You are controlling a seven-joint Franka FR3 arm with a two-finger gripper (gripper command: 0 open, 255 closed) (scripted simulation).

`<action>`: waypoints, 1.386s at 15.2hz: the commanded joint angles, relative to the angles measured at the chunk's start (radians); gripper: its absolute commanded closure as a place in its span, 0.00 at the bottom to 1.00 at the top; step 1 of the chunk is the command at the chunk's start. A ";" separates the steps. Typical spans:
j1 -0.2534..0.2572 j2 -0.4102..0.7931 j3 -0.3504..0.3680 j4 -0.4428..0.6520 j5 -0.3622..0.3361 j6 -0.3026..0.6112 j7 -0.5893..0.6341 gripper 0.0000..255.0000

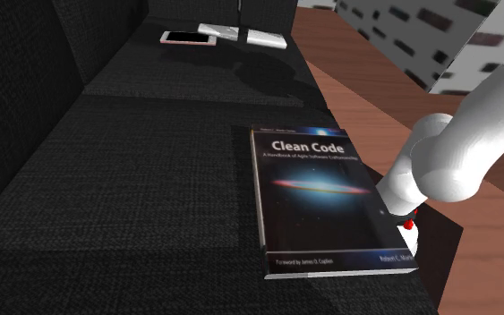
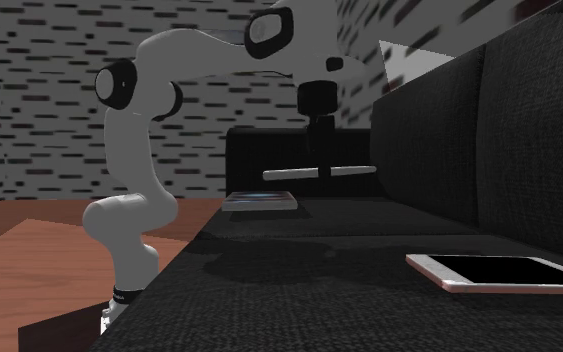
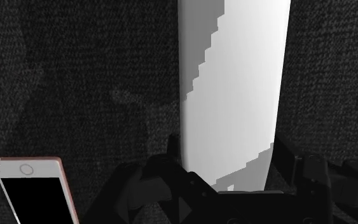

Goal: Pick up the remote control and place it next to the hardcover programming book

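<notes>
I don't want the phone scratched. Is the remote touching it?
Apart. The wrist view shows a wide strip of dark sofa between the remote and the phone.

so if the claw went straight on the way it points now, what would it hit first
The claw clasps the white remote, so nothing else lies nearer. Beyond it, probably the black sofa seat; the phone lies off to one side, out of line.
</notes>
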 commanded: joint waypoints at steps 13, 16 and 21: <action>0.119 0.020 0.156 0.005 0.002 0.021 0.275 1.00; 0.119 0.013 0.156 -0.043 0.004 0.063 0.274 1.00; 0.119 0.007 0.157 -0.117 0.005 0.131 0.272 1.00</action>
